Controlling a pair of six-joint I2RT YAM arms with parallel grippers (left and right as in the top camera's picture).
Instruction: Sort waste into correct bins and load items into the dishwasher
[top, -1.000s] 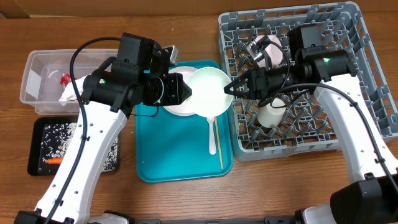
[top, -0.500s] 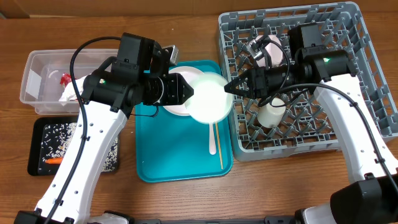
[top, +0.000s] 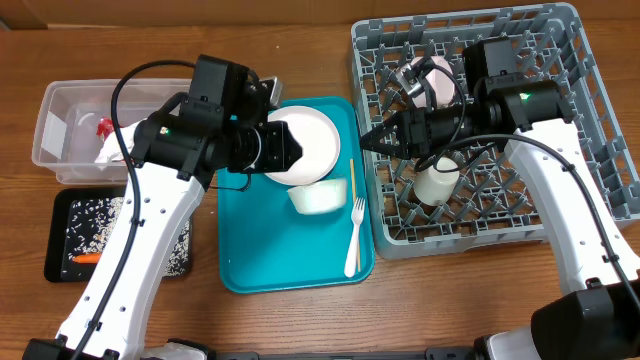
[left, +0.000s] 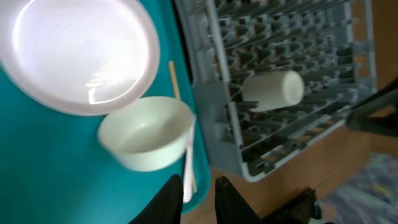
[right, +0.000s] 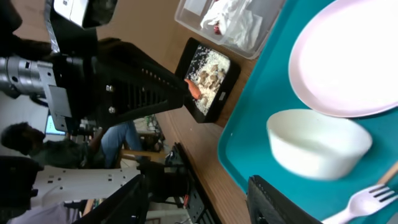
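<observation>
White bowl (top: 318, 197) lies on its side and empty on the teal tray (top: 250, 250), just below the white plate (top: 312, 140) and touching or overlapping its lower rim. To the bowl's right on the same tray lie one white plastic fork (top: 353, 235), tines toward the tray's far edge, and one thin wooden stick (top: 352, 175) along the tray's right edge.

The grey dish rack (top: 560, 60) stands against that edge, and its lattice wall separates the tray from the one small white cup (top: 435, 185), which lies on its side among the pegs. A second white piece (top: 425, 78) rests further up the rack, half hidden by the right arm, which stretches across the rack's middle.

The left gripper (top: 298, 147) hangs over the plate's left side, jaws a little apart with nothing between them. The right gripper (top: 363, 140) points at the plate from over the rack's edge, jaws wide apart and empty.

Two bins stand at the far left: the clear tub (top: 55, 100) with one red wrapper (top: 104, 126) and crumpled napkins (top: 110, 150), and the black tray (top: 60, 215) with scattered scraps (top: 100, 215) and one carrot (top: 85, 258).
</observation>
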